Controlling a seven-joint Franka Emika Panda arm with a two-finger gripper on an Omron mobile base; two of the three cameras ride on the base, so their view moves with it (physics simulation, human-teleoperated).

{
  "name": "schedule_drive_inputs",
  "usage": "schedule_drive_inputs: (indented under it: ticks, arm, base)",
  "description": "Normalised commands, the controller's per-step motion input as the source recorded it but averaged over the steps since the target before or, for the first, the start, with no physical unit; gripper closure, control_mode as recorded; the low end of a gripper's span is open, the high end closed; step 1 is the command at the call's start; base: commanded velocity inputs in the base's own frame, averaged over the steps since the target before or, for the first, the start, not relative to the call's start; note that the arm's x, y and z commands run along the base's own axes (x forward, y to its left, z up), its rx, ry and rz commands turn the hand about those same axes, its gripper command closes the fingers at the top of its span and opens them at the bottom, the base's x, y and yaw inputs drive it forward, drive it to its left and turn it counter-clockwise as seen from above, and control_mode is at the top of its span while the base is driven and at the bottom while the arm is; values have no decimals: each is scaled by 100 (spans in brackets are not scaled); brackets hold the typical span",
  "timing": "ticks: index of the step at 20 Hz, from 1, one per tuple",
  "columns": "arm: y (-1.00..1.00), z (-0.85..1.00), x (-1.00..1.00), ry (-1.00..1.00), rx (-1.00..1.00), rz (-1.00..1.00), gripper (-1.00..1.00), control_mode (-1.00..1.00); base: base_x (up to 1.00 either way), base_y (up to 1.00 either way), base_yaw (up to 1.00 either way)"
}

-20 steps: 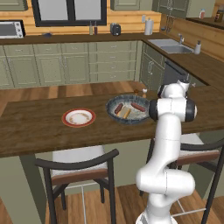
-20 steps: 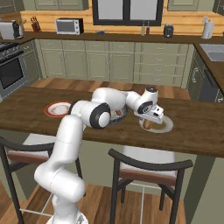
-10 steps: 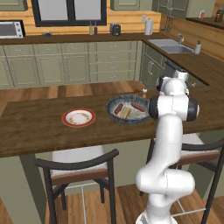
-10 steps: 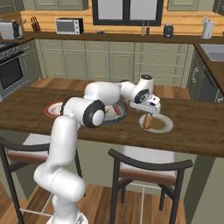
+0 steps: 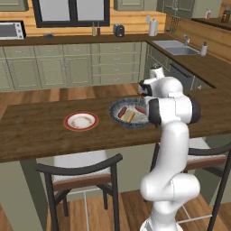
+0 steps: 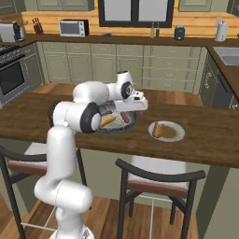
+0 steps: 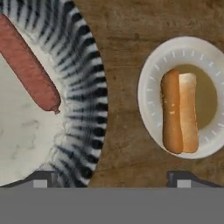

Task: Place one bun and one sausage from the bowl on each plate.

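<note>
One bun [image 7: 189, 111] now lies on right plate [image 7: 151, 76]; gripper [image 6: 140, 101], jaws spread empty, has swung back toward bowl [image 6: 128, 126]. Left plate [image 5: 80, 121] awaits.

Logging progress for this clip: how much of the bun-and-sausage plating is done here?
About a quarter. The white plate already carries a bun. Nothing is in hand: the gripper is open, hovering between that plate and the bowl. Left: the red-rimmed plate is bare, and the bowl holds both sausages and the other bun.
</note>
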Motion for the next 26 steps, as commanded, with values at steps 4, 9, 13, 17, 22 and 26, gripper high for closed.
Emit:
schedule_drive_inputs:
  ticks: [4,9,13,17,22,26]
  arm:
    - [87,0,0,15,-17,21,-100,-100]
    - [41,-9,2,0,-5,14,-100,-100]
    - [3,-36,9,0,-1,25,-100,-100]
    - [-1,-51,14,0,0,30,-100,-100]
    - [10,-19,30,0,0,14,-100,-100]
    - [0,-1,32,0,0,1,-100,-100]
  base:
    - [0,0,0]
    - [0,0,0]
    - [0,0,0]
    - [0,0,0]
    - [0,0,0]
    - [0,0,0]
